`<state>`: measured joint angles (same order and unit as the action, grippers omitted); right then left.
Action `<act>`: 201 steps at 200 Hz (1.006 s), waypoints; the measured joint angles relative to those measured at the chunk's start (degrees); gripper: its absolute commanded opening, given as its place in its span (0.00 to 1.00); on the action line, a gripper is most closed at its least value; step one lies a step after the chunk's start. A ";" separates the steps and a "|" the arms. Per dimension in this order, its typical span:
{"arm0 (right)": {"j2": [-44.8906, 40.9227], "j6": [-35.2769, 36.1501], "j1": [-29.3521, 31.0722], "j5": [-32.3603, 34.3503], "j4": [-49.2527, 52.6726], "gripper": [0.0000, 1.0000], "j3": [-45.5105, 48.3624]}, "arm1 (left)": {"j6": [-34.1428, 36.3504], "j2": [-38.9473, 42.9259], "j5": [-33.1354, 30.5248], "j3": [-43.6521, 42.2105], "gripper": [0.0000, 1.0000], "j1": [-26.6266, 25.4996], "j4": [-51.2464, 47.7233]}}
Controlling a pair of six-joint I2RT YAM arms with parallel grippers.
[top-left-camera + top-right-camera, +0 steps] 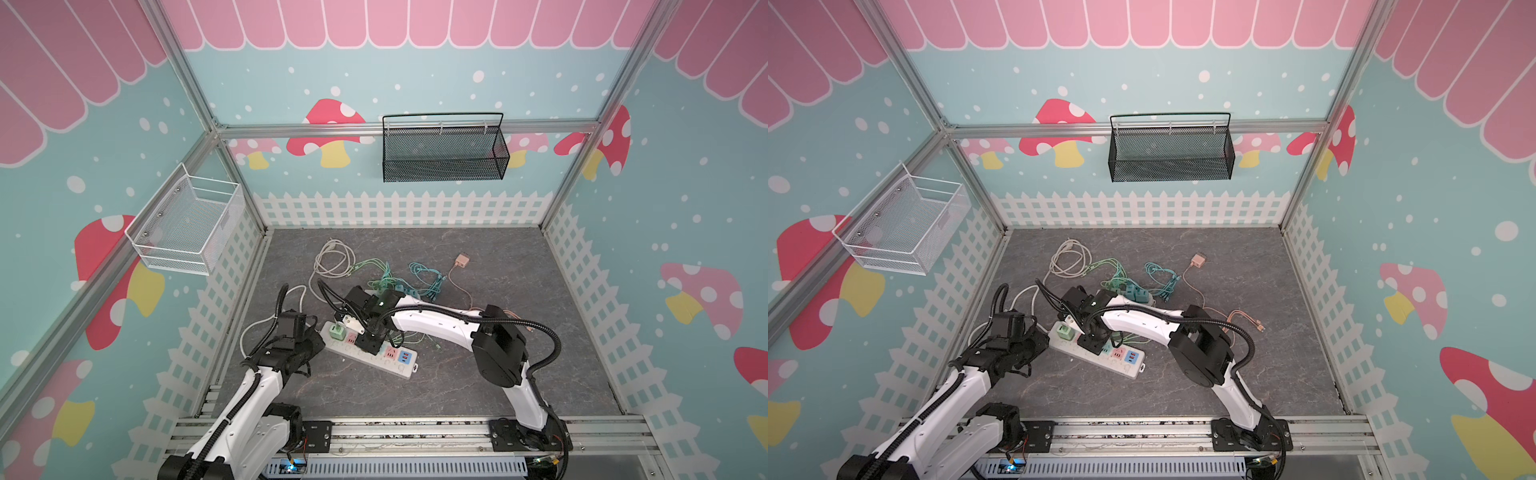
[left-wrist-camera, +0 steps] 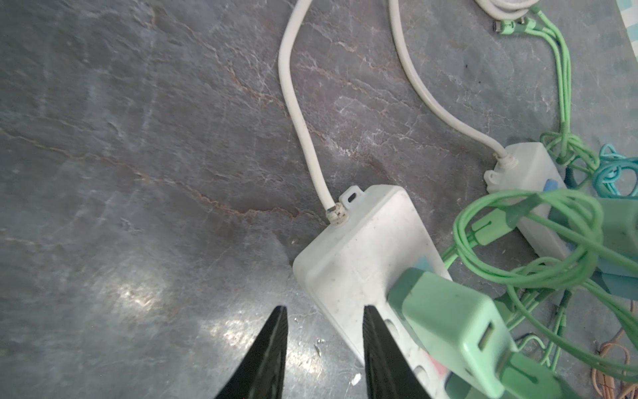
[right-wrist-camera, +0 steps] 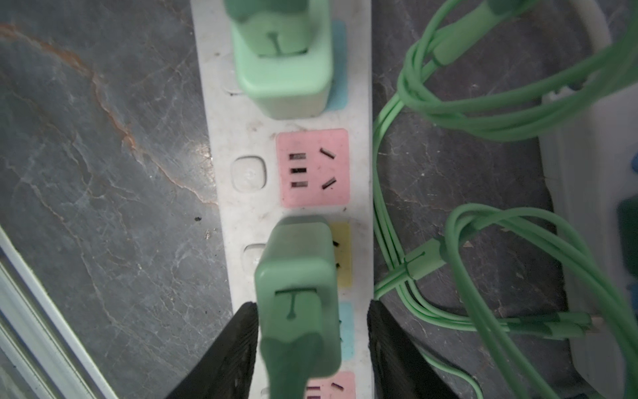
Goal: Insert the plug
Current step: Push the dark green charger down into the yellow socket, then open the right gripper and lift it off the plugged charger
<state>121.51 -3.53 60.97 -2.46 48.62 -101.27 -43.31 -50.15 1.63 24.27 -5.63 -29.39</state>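
Note:
A white power strip [image 1: 400, 367] [image 1: 1127, 369] lies on the grey table between the two arms. In the right wrist view a green plug [image 3: 297, 269] sits in the strip's [image 3: 248, 207] yellow socket, between the fingers of my right gripper [image 3: 310, 305]. The jaws are open, with a clear gap on one side of the plug. A lighter green adapter [image 3: 283, 69] [image 1: 336, 331] stands in a socket near the strip's cord end. A pink socket [image 3: 312, 167] between them is free. My left gripper [image 2: 325, 309] is open and empty at the strip's [image 2: 362, 248] cord end, one finger over its edge.
A second white strip [image 2: 524, 172] lies behind, tangled with green cable loops [image 2: 538, 241]. Teal cables [image 1: 428, 276], a white cable coil [image 1: 332, 257] and a pink adapter [image 1: 462, 261] lie further back. A white basket [image 1: 187, 226] and a black basket [image 1: 444, 149] hang on the walls.

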 measured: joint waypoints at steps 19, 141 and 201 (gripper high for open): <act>-1.79 0.37 0.00 -1.90 -0.02 0.65 1.62 | 0.07 -0.42 0.00 0.42 0.40 0.13 0.02; -10.62 6.05 -1.31 -20.06 -1.77 0.73 12.09 | 2.86 -3.76 2.71 6.51 0.47 3.32 -0.02; -12.17 10.95 -1.38 -32.04 -2.21 0.74 13.22 | 3.89 -3.65 4.85 7.85 0.48 4.04 -1.22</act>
<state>109.34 7.42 59.59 -34.50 46.41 -88.05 -39.42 -53.80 6.48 32.12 -1.58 -30.61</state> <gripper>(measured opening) 0.739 0.473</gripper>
